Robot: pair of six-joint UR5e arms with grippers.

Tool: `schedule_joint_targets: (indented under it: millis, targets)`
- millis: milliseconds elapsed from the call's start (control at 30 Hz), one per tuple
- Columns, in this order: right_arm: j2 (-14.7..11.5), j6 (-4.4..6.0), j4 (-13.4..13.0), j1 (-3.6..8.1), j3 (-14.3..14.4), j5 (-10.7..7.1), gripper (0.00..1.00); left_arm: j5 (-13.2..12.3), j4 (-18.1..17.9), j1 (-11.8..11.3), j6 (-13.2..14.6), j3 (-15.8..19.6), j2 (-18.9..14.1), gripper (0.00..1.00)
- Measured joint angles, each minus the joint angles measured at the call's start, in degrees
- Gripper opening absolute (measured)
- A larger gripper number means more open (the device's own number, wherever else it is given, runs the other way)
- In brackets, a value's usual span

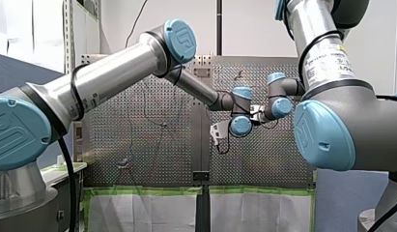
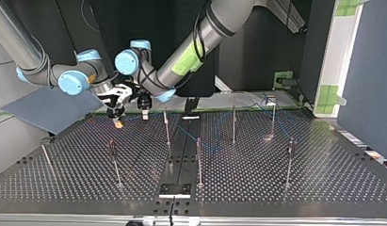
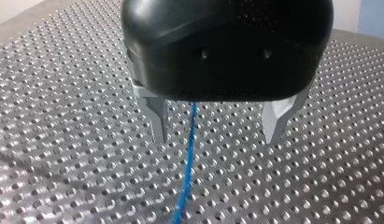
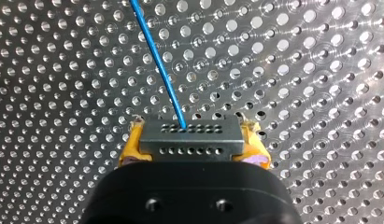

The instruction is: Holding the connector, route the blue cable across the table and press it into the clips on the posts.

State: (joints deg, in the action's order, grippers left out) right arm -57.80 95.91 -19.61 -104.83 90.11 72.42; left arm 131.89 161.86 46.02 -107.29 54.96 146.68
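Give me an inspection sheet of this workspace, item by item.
Surface: perforated metal table, with thin posts standing on it.
Job's things: grey connector held over the table; blue cable leaves it ahead.
Clutter: nothing seen.
Grippers: right gripper shut on the connector, yellow pads on either side. Left gripper open, its metal fingers either side of the cable and apart from it.
Cables: blue cable runs faintly among the posts in the top view; clipped or not, cannot tell.
Surroundings: green tape on a white frame at the top view's right; grey-blue board at its left.
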Motion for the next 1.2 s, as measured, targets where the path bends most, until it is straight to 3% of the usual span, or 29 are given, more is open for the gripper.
schedule_joint_targets:
  millis: [300, 667, 700, 733, 767, 833, 867, 900, 933, 1200]
  targets:
    - [0.0, 0.0, -0.06, 0.02, 0.01, 0.01, 0.0, -0.43, 0.16, -1.1, -0.86, -2.44, 3.31, 1.0]
    - [0.0, 0.0, -0.09, 0.02, 0.0, 0.01, 0.0, -0.47, 1.54, -1.28, -1.39, -3.61, 3.63, 1.0]
    - [0.0, 0.0, -0.09, 0.02, 0.0, 0.01, 0.0, -0.4, 1.64, -1.1, -1.53, -3.62, 3.63, 0.95]
    - [0.0, 0.0, -0.08, 0.02, -0.01, 0.01, 0.0, -0.29, 1.67, -0.97, -1.59, -3.63, 3.63, 0.77]
    - [0.0, 0.0, -0.07, 0.02, -0.01, 0.01, 0.0, -0.15, 1.61, -0.85, -1.61, -3.62, 3.63, 0.77]
    - [0.0, 0.0, -0.03, 0.02, 0.0, 0.01, 0.0, 0.11, 1.27, -0.64, -1.53, -3.63, 3.64, 0.21]
    - [0.0, 0.0, -0.01, 0.02, 0.0, 0.01, 0.0, 0.18, 1.1, -0.59, -1.49, -3.64, 3.63, 0.21]
    - [0.0, 0.0, 0.02, 0.03, 0.0, 0.0, 0.0, 0.24, 0.85, -0.53, -1.45, -3.65, 3.63, 0.05]
    - [0.0, 0.0, 0.04, 0.04, -0.01, -0.01, 0.0, 0.27, 0.68, -0.51, -1.46, -3.69, 3.62, 0.0]
    - [-0.04, -0.12, 0.85, 0.09, -0.31, -0.06, 0.0, 0.08, 1.15, -0.76, -3.05, -5.04, 3.55, 0.0]
